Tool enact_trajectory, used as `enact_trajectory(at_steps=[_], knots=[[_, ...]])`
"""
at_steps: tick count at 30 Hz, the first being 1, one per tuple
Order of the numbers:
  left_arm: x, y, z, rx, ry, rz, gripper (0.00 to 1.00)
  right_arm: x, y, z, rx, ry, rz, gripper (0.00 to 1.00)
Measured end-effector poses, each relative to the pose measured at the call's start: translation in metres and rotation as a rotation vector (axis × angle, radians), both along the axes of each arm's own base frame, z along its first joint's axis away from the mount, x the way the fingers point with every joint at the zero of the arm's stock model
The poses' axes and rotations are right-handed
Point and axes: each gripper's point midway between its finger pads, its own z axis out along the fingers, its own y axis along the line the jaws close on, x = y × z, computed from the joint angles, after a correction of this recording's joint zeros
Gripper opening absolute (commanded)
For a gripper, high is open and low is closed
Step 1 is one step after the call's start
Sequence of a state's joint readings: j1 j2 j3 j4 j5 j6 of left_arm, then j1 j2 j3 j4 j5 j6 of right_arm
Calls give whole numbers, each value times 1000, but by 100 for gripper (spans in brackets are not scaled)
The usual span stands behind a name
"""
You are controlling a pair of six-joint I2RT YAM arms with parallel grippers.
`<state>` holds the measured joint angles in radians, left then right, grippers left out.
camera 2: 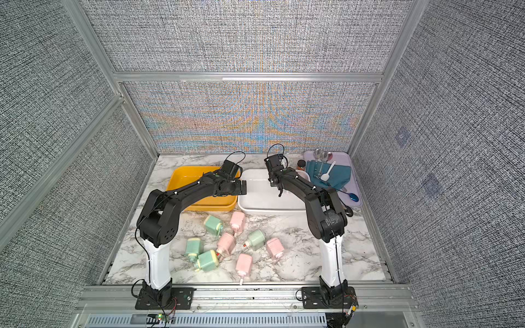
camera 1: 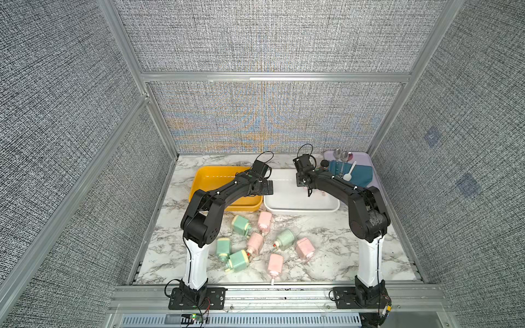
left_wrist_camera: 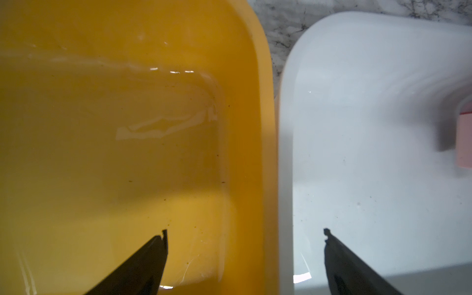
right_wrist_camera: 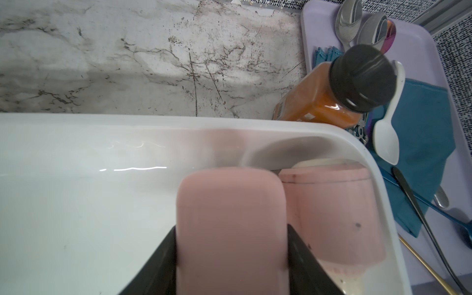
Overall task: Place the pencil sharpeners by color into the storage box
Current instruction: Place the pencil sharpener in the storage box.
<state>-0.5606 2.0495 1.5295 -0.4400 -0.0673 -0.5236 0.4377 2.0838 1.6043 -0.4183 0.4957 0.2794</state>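
Observation:
My right gripper is shut on a pink pencil sharpener, held inside the white storage box next to another pink one near the box's wall. In a top view that gripper hangs over the white box. My left gripper is open and holds nothing, straddling the touching rims of the yellow box and the white box. Several pink sharpeners and several green sharpeners lie scattered on the marble table in front of the boxes.
A lavender tray at the back right carries a teal cloth, spoons and a white scoop. A dark-lidded spice jar stands against the white box's far corner. Aluminium frame walls enclose the table.

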Motion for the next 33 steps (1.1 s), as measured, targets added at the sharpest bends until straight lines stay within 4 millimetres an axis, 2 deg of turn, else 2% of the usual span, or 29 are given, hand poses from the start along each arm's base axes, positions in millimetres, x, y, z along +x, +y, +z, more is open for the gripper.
enact_trajectory(at_steps=[8,16,33], knots=[[-1,1,-2,5,7,0,99,3,0,-10,-11,16,3,28],[-1,-2,-3,-6,15,-7,99,5,-5,-15,-16,24,-9,52],[-1,-1,-2,9,17,-10,99,3,-19,-20,-35,33,-43,67]])
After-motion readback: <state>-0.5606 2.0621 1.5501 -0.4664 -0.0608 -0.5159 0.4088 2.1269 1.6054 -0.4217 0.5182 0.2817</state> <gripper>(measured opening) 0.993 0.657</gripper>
